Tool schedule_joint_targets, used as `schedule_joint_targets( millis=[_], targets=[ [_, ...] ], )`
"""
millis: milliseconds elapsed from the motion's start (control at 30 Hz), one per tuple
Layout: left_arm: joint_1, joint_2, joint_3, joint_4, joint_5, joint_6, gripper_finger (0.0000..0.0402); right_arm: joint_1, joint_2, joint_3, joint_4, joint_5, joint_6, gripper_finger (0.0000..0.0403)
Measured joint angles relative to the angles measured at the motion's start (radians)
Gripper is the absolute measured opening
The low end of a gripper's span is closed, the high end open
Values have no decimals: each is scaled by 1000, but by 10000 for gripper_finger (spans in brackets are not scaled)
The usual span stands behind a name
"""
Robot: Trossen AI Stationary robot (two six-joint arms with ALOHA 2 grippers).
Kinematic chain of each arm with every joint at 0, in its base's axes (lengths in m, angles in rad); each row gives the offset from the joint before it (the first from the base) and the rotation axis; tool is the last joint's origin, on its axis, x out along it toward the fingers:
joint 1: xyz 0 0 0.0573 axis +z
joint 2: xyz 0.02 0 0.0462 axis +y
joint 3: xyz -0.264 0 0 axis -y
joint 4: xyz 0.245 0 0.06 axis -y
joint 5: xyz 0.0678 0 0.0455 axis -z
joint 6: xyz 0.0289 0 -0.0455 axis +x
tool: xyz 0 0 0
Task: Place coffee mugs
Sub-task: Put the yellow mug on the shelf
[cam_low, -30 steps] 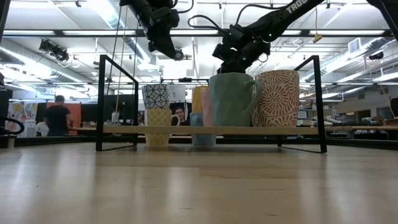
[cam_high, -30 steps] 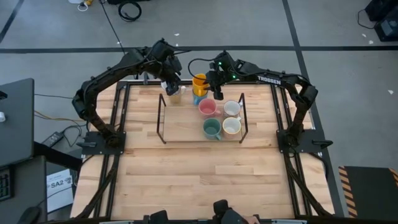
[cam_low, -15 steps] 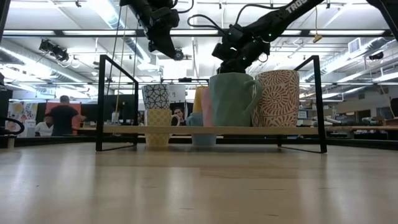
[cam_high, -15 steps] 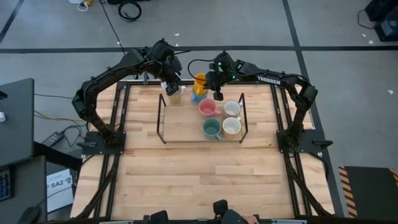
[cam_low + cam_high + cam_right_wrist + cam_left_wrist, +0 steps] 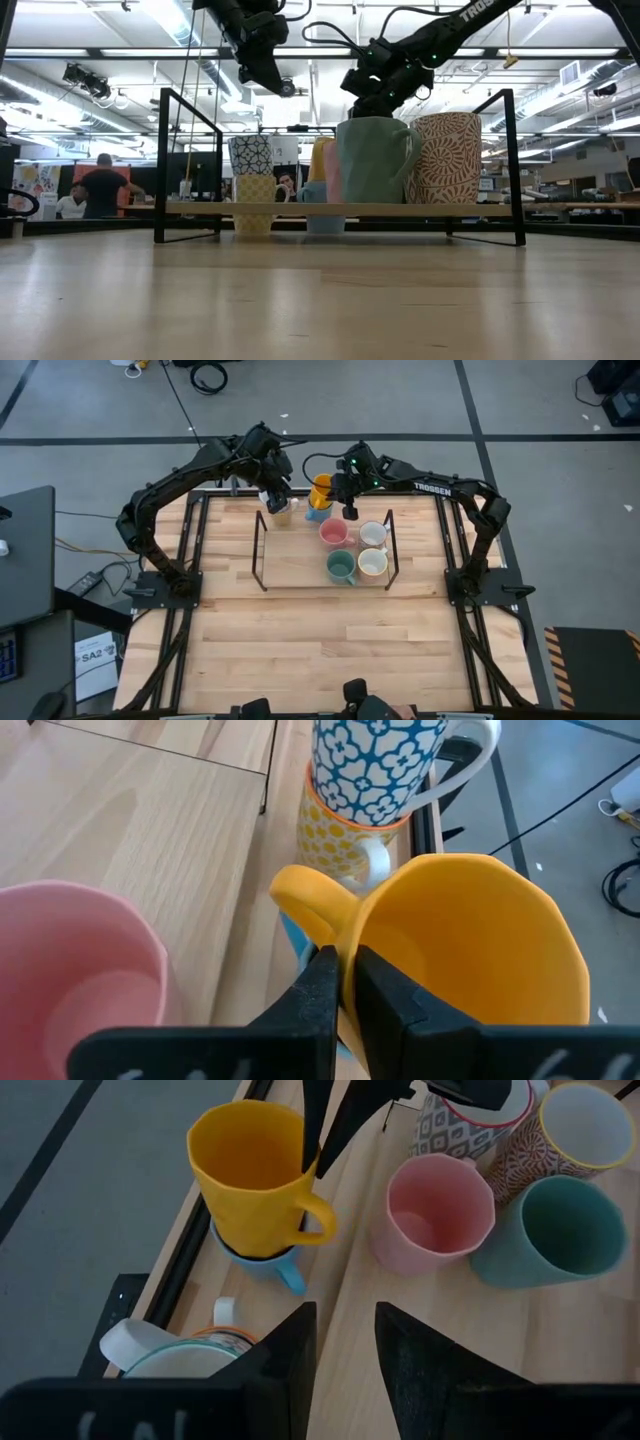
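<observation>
My right gripper is shut on the orange mug, which stands in the blue mug near the table's far edge. My left gripper is open and touches nothing. It hovers over two stacked patterned mugs, a blue-flowered one sitting in a yellow-dotted one. The pink mug, the green mug and two white mugs stand upright on the rack's raised wooden shelf. My right gripper pinches the orange mug's rim right beside its handle, one finger inside the mug and one outside. The fingers come from above, slanting down. The mug is upright with its base down in the blue mug.
A black metal rack frame stands around the shelf, its uprights close to both grippers. The stacked mugs stand by the table's far edge, beyond the rack. The near half of the table is bare wood. A person shows far off in the room.
My right gripper and the orange mug have barely moved. In the low view the blue mug's handle now shows to the left of the stack. My left gripper has kept still.
</observation>
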Motion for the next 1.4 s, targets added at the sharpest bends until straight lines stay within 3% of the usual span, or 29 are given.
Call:
schedule_joint_targets(
  millis=[433, 700, 800, 1000, 1100, 1267, 1400],
  targets=[
    [0, 0, 0, 0, 0, 1, 112, 3, 0, 78, -49, 4, -1, 30],
    [0, 0, 0, 4, -5, 2, 112, 40, 0, 211, -208, 4, 2, 30],
    [0, 0, 0, 12, -60, 2, 112, 75, 0, 255, -261, 4, 2, 30],
    [9, -1, 0, 9, -269, 10, 112, 164, -1, 287, -295, 3, 2, 30],
    [33, -18, -1, -18, -313, 31, 112, 216, -1, 287, -297, 3, 9, 30],
    [103, -92, 0, -72, -294, 28, 112, 301, -1, 287, -294, 3, 51, 30],
    [166, -156, -1, -159, -172, 27, 112, 364, -1, 284, -291, 3, 91, 30]
  ],
)
